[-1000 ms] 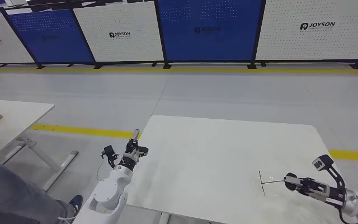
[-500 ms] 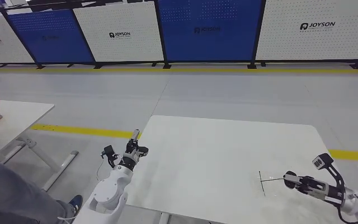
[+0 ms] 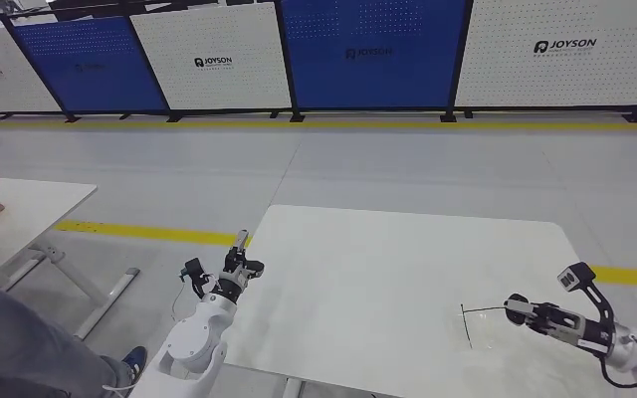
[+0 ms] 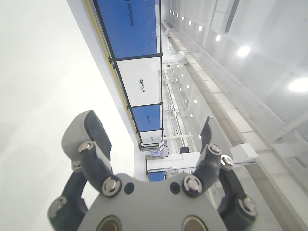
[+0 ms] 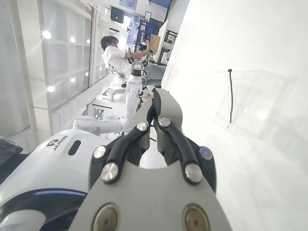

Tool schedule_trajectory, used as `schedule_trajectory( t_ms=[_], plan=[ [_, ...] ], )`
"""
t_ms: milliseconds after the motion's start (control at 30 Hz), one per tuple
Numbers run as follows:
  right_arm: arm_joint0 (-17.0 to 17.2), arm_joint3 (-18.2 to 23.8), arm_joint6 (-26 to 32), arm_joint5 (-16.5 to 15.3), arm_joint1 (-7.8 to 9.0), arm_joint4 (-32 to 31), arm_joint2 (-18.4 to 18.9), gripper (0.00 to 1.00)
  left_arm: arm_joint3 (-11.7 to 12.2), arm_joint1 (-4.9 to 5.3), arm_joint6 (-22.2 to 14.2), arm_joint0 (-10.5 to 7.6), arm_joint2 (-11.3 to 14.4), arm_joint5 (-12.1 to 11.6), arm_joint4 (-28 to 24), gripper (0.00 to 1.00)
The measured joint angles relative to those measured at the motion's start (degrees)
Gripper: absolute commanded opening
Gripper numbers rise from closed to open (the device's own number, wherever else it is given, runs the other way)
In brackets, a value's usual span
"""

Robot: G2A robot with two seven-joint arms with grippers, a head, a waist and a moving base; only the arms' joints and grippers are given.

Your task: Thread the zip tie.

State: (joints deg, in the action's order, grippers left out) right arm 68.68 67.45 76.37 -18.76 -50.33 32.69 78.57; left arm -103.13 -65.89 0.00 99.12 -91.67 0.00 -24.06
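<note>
- Table point(image 3: 398, 269): middle of the scene, with open floor beyond its far edge.
- Left gripper point(image 3: 240, 242): over the table's left edge.
- Right gripper point(image 3: 510, 310): over the near right part of the table, tip toward the left.
- Zip tie point(image 3: 465, 333): on the table, just left of the right gripper, lying near to far.
- Thin strip point(image 3: 486, 314): runs left from the right gripper's tip and meets the zip tie near its far end.
- Clear tray point(image 5: 259, 111): on the table at the zip tie; whether the tie lies in or on it cannot be told.
- Second table point(image 3: 30, 204): far left, well apart.
- Panel wall point(image 3: 368, 50): along the far side.
</note>
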Motion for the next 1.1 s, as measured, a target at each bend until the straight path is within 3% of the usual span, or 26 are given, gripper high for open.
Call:
schedule_trajectory(
  t_ms=[233, 333, 433, 667, 1100],
  plan=[
    [0.0, 0.0, 0.0, 0.0, 0.00, 0.0, 0.0, 0.00, 0.0, 0.00, 0.0, 0.00, 0.0, 0.0, 0.0, 1.00],
    [0.9, 1.8, -2.1, 0.7, -0.37, 1.0, -0.8, 0.00, 0.0, 0.00, 0.0, 0.00, 0.0, 0.0, 0.0, 1.00],
    [2.2, 4.9, -5.3, 0.9, -1.02, 2.8, -2.5, 0.00, 0.0, 0.00, 0.0, 0.00, 0.0, 0.0, 0.0, 1.00],
    [5.5, 12.0, -19.8, -0.8, -2.55, -1.2, -6.9, 0.00, 0.0, 0.00, 0.0, 0.00, 0.0, 0.0, 0.0, 1.00],
    [5.5, 12.0, -19.9, -0.7, -2.55, -1.1, -6.9, 0.00, 0.0, 0.00, 0.0, 0.00, 0.0, 0.0, 0.0, 1.00]
  ],
)
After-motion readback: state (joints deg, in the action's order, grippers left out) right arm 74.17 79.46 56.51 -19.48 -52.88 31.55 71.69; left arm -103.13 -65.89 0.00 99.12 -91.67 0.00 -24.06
